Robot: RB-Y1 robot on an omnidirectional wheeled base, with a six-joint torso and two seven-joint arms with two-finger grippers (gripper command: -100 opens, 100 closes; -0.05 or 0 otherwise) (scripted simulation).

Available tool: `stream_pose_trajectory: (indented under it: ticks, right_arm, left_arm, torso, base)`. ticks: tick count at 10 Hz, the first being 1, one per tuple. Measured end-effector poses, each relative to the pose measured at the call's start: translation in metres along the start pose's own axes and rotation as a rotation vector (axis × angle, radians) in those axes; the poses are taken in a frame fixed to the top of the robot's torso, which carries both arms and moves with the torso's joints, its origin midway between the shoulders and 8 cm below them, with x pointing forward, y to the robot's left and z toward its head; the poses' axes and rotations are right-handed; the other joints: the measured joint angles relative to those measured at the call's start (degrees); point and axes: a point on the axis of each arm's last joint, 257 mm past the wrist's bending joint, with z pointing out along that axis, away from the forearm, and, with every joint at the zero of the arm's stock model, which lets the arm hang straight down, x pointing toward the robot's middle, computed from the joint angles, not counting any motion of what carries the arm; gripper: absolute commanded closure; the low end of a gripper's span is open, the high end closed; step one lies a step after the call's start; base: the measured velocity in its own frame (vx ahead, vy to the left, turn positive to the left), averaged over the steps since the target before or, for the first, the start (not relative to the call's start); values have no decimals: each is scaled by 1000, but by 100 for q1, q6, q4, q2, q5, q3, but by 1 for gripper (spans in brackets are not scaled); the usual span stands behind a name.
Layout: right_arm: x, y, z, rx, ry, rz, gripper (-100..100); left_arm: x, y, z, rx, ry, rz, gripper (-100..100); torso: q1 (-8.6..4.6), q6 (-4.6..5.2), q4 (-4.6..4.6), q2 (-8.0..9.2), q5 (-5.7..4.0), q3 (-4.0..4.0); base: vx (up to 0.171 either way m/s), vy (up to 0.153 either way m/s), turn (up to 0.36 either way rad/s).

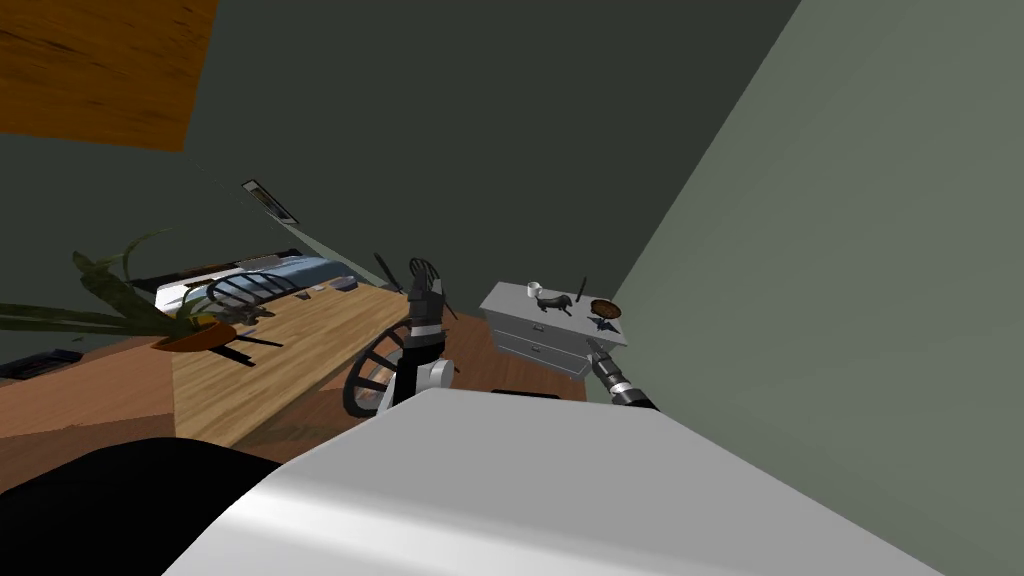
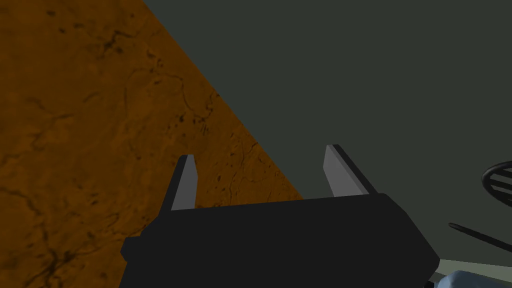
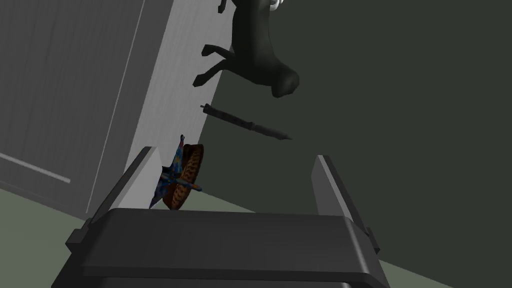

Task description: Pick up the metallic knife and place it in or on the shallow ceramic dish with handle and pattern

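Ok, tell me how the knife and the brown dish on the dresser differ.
Shape: the knife is a thin, straight stick; the dish is round and shallow. Colour: the knife is plain dark; the dish is brown with a pattern. Place: the dish lies nearer the open right gripper, the knife beyond it, toward the dark animal figure. Shared: both are on the pale dresser top, neither held.

knife (image 3: 245, 122) on cabinet (image 1: 530, 345), between figurine (image 3: 255, 50) and dish (image 3: 189, 172)
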Motion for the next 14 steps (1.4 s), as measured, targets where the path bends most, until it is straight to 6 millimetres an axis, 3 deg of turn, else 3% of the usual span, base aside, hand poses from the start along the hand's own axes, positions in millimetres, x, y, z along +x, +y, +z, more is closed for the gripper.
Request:
stream_pose_trajectory:
  ticks: [4, 7, 11, 14]
  right_arm:
    - [4, -71, -22, 184, 72, -58, -100]
    - [-6, -114, -44, 290, 111, -114, -100]
    - [-38, -169, -77, 451, 155, -220, -100]
    - [-70, -195, -98, 548, 177, -312, -100]
  left_arm:
    - [0, 0, 0, 0, 0, 0, 0]
    - [0, 0, 0, 0, 0, 0, 0]
    - [0, 0, 0, 0, 0, 0, 0]
    - [0, 0, 0, 0, 0, 0, 0]
  torso:
    - [9, -1, -1, 0, 2, -1]
    - [-5, 1, -2, -12, -1, -7]
    - [-7, -3, -5, -25, 0, -14]
    - [-19, -3, -6, -32, -3, -18]
  base:
    - [-49, 51, 171]
    - [-23, 33, 180]
    - [3, 21, 194]
    - [23, -8, 206]
